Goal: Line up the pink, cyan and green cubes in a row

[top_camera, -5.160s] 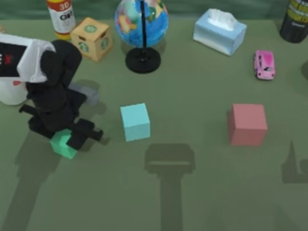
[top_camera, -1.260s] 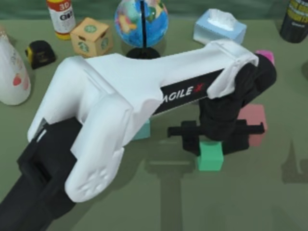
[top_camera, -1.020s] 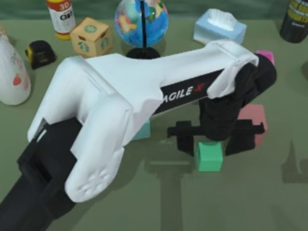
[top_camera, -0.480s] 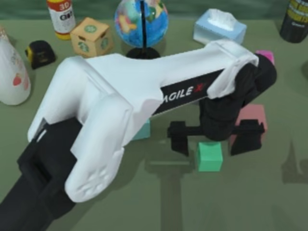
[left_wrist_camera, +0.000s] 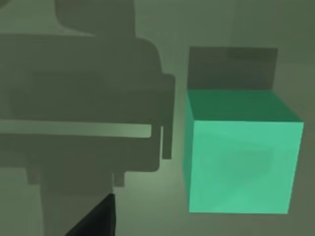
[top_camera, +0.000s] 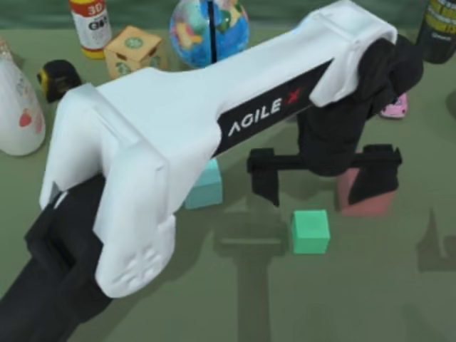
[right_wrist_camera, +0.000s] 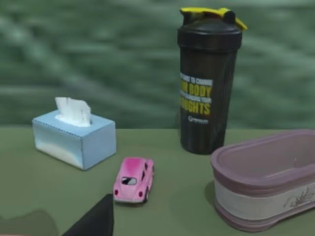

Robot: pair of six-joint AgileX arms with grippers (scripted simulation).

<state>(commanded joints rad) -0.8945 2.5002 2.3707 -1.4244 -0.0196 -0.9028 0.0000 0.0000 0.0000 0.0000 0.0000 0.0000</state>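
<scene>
Left gripper (top_camera: 322, 178): it is hanging over the table with its two black fingers spread wide apart, holding nothing. One finger is showing above the green cube and to its left, the other is covering part of the pink cube.
Green cube (top_camera: 310, 231): it is sitting alone on the table (top_camera: 214, 299), touching nothing. It is filling much of the left wrist view (left_wrist_camera: 241, 157).
Pink cube (top_camera: 360, 203): it is sitting just right of the green cube, a little farther back.
Cyan cube (top_camera: 206, 187): it is peeking out from under the big white arm, well left of the green cube.
Right arm: it is not showing in the top view. Its camera is looking at a pink toy car (right_wrist_camera: 133, 180), a tissue box (right_wrist_camera: 75, 138) and a black bottle (right_wrist_camera: 210, 83).
</scene>
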